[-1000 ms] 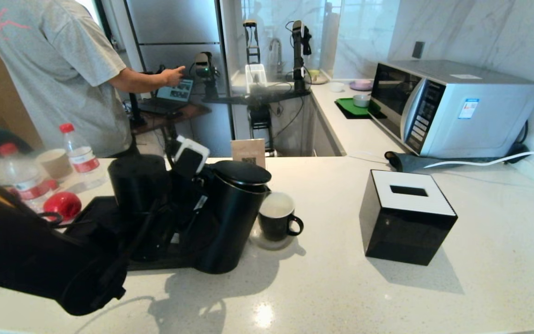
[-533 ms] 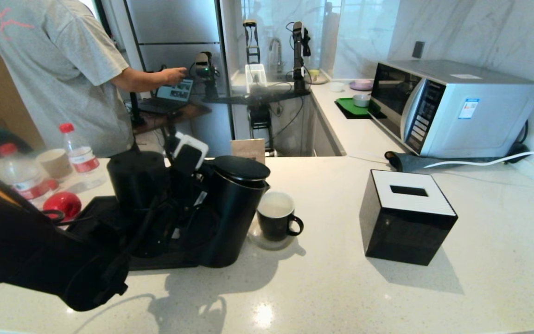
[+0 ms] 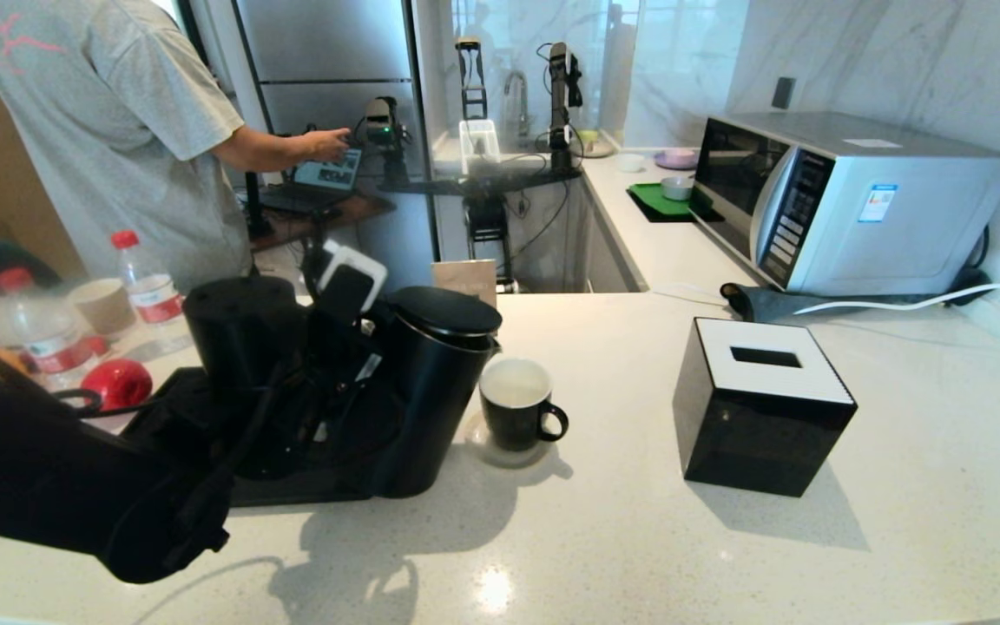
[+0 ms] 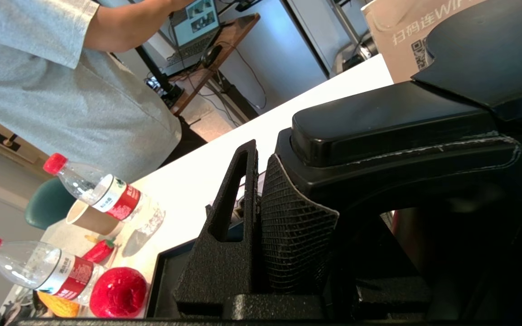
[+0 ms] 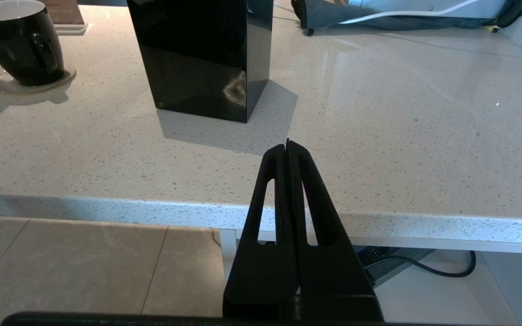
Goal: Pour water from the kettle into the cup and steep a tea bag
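Note:
The tall matte-black kettle [image 3: 430,399] stands tilted at the right edge of a black tray [image 3: 292,490], its lid [image 3: 448,311] leaning toward the cup. My left gripper [image 3: 365,373] is shut on its loop handle [image 4: 379,122]; one meshed pad [image 4: 288,226] presses the handle's outer end and the other finger is hidden. The small black cup [image 3: 513,404], white inside, rests on a round coaster [image 3: 500,456] just right of the kettle, handle to the right; it also shows as the cup [image 5: 16,43]. My right gripper [image 5: 288,146] hangs shut and empty by the counter's front edge. No tea bag shows.
A black tissue box [image 3: 760,404] stands right of the cup. A microwave [image 3: 847,195] sits at the back right. Two water bottles [image 3: 148,286], a tan paper cup [image 3: 102,305] and a red fruit [image 3: 118,382] crowd the left. A person [image 3: 109,130] stands behind.
The kettle, held by my left gripper, has risen a little. The cup and the right arm have not moved.

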`<state>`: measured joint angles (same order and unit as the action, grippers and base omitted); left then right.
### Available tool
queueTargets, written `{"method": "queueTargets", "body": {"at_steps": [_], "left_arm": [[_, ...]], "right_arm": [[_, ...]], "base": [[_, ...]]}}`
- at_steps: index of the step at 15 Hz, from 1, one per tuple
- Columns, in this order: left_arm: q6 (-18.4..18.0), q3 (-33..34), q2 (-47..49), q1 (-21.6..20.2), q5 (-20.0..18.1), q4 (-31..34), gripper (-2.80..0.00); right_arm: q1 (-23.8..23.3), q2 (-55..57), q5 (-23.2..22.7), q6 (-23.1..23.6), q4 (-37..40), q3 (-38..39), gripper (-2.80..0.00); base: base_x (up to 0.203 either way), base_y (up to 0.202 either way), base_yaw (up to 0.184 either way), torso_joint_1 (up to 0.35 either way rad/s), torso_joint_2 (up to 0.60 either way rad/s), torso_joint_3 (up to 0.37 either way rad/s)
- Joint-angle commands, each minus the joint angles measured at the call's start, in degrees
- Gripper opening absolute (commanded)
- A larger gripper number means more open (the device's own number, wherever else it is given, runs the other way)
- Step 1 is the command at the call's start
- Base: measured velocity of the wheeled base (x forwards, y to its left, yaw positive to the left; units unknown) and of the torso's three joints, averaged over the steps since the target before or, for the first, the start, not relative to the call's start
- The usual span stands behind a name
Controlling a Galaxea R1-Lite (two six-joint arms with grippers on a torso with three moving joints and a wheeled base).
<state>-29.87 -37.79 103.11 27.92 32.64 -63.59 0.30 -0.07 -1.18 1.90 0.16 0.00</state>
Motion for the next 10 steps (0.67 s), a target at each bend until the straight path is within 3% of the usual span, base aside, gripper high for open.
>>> {"method": "queueTargets", "body": {"at_steps": [1,10], "left_arm": [[-0.2,0.0,-0.5,-0.1,0.2,-0.2,-2.8],[-4.5,-2.1,0.0,0.1,0.6,4.0,-2.8]], "right_arm": [[0.1,0.1,0.0,0.0,0.0,0.0,-2.8],[0.1,0.1,0.0,0.0,0.0,0.0,-2.8]], "base": [[0.0,0.0,0.0,0.0,0.0,0.0],[0.0,0.0,0.0,0.0,0.0,0.0]]}}
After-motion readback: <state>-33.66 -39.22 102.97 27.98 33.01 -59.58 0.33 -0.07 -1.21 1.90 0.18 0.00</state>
